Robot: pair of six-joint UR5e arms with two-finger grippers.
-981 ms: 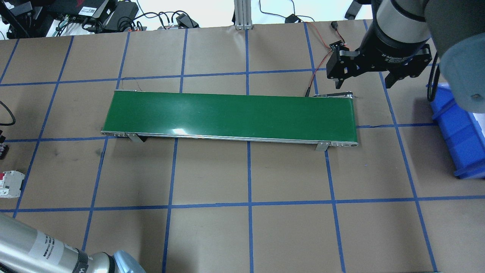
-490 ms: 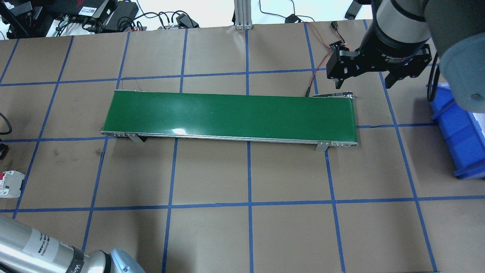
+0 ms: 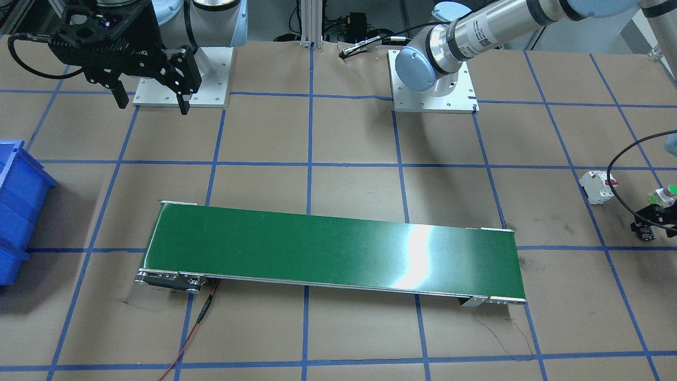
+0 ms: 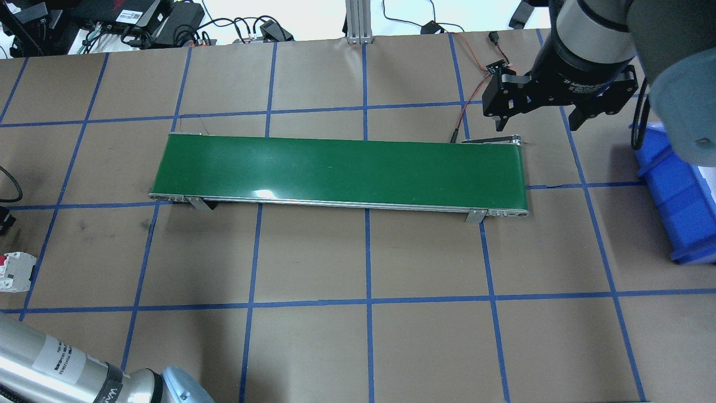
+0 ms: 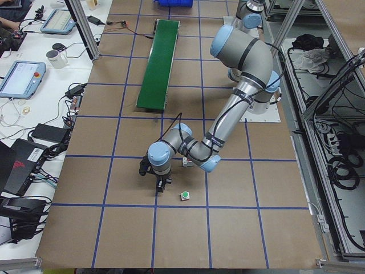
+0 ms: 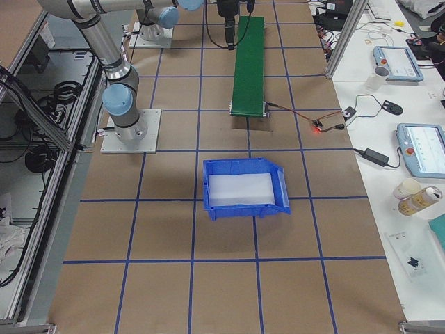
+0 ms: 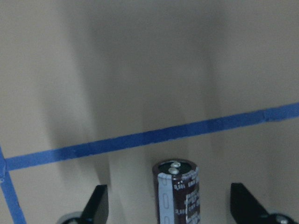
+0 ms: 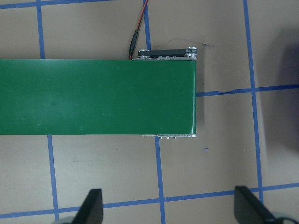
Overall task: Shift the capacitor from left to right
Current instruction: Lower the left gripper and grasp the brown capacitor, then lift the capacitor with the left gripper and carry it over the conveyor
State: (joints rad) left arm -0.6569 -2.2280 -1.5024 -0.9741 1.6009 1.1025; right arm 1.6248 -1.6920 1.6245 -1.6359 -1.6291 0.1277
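Where claw [image 7: 171, 207] gapes (wide), capacitor [image 7: 176, 193] stands.

2 opposed high views sharing the conveyor [image 4: 341, 170], 2 side views, 2 wrist close-ups (looking down)

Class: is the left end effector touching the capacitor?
Apart. The left wrist view shows the capacitor standing between the fingers of the left end effector, table visible on both sides.

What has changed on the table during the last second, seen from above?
The left arm's silver link slid slightly toward the left edge, and the black cable there shifted lower. Nothing visibly grasped or released. The right end effector, green conveyor belt and blue plastic bin stayed put.
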